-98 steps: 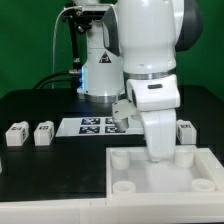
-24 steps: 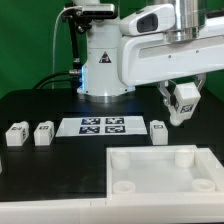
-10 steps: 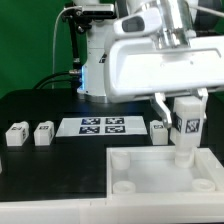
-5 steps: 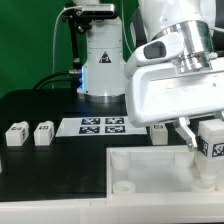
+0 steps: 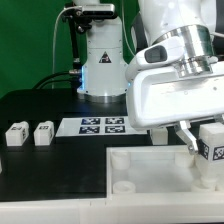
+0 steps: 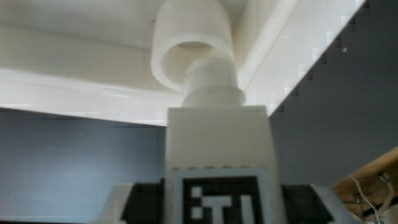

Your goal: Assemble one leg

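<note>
My gripper is shut on a leg, a small white block with a black-and-white tag, held upright over the right side of the large white square piece. In the wrist view the leg sits between my dark fingers, tag facing the camera. Its narrow end points at a round corner socket of the square piece. I cannot tell whether they touch. Two more legs lie on the black table at the exterior view's left.
The marker board lies flat on the table behind the square piece. The arm's white base stands at the back. My arm's bulky body hides the table's back right. A green wall is behind.
Over the last second my gripper has carried the leg toward the exterior view's right and lower, over the square piece's right side. In the last half second it has barely moved.
</note>
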`<control>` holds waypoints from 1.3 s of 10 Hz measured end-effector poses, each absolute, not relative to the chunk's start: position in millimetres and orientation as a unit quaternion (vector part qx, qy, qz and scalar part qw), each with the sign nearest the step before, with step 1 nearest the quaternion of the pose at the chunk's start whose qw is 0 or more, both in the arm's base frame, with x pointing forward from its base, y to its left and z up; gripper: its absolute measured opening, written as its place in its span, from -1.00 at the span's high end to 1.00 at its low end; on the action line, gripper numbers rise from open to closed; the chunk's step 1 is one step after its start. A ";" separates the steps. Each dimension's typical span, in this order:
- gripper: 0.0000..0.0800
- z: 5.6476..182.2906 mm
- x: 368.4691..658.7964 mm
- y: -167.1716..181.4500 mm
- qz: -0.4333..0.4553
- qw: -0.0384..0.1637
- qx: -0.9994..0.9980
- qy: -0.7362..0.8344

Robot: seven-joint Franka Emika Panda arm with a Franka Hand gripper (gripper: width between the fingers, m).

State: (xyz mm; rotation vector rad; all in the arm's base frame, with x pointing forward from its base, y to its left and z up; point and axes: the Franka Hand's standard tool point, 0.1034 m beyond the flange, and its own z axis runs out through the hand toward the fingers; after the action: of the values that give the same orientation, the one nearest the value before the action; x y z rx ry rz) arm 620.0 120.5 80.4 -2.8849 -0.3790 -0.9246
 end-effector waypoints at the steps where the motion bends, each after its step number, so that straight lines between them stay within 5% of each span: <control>1: 0.28 80.2 619.9 118.0 -0.302 0.043 -0.944 -0.124; 11: 0.28 61.5 614.1 115.1 -0.289 0.044 -0.949 -0.120; 13: -0.20 59.6 612.9 115.0 -0.284 0.045 -0.950 -0.121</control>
State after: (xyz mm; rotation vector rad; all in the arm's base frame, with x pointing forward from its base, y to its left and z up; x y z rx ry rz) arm 612.9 115.0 59.6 -2.9023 -0.3690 -0.8677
